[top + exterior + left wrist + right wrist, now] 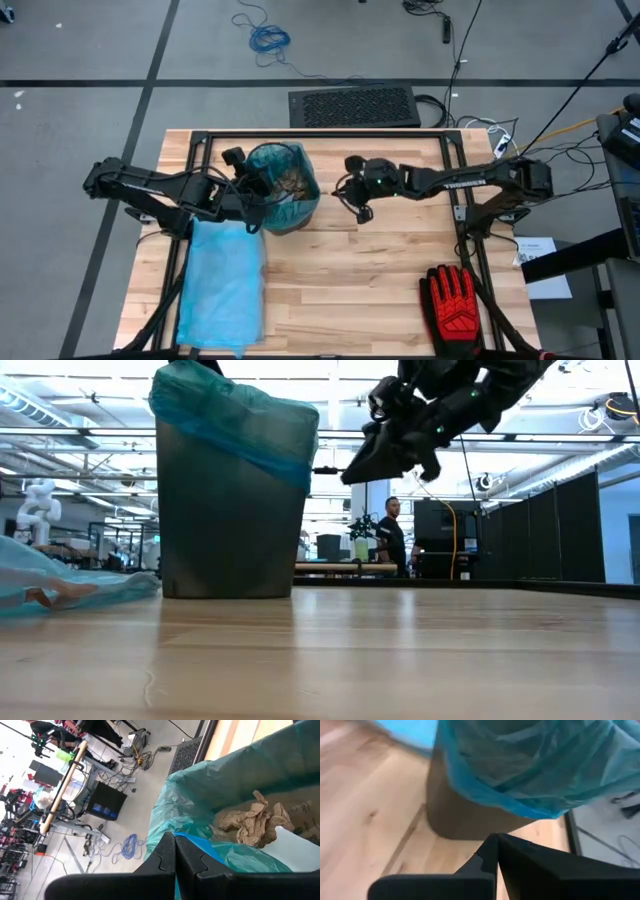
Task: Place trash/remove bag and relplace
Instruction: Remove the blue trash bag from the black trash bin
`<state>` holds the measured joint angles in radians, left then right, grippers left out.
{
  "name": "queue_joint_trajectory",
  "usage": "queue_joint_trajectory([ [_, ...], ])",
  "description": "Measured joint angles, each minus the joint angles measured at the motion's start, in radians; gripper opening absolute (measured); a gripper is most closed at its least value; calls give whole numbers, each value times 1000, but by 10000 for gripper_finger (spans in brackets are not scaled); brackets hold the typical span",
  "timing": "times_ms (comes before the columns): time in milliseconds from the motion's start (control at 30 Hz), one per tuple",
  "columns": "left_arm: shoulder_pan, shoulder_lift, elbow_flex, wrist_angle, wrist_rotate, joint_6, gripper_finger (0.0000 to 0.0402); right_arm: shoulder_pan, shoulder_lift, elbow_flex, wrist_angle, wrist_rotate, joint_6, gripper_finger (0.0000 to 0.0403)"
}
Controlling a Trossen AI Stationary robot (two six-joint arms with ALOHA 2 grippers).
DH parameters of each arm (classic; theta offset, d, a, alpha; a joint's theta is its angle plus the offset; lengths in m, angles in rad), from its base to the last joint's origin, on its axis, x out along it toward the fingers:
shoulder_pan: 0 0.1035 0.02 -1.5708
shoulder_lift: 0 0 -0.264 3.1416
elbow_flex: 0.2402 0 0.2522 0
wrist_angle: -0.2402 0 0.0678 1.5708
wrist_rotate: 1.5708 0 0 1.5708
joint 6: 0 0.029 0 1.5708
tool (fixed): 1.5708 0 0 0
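Trash (252, 822), crumpled brown paper scraps, already lay inside the grey bin (228, 525) at ten o'clock; pulling its teal liner (300, 195) remained. We kept our left gripper (252, 185) pressed together on the rim, our right gripper (358, 205) pressed together, empty. The spare blue bag (222, 285) waited at seven o'clock.

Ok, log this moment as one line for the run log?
left gripper: shut on teal bag rim | right gripper: shut, empty, beside grey bin | crumpled brown paper trash: in bin | spare blue bag: flat on table
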<state>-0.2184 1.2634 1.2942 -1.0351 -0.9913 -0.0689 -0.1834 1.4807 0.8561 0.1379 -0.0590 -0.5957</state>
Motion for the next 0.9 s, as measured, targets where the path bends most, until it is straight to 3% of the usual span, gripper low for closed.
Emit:
queue_joint_trajectory([
  [200, 0, 0, 0, 5, 0, -5, 0, -20, 61, 40, 80, 22, 234, 39],
  [400, 0, 0, 0, 10, 0, -6, 0, -114, 69, 93, 76, -136, 744, 117],
  [600, 0, 0, 0, 10, 18, -31, 0, -210, 113, 93, 102, -312, 1013, 186],
  [700, 0, 0, 0, 10, 19, -31, 0, -222, 174, 93, 180, -423, 1135, 195],
  [900, 0, 0, 0, 9, 19, -31, 0, -211, 303, 93, 421, -493, 1290, 183],
])
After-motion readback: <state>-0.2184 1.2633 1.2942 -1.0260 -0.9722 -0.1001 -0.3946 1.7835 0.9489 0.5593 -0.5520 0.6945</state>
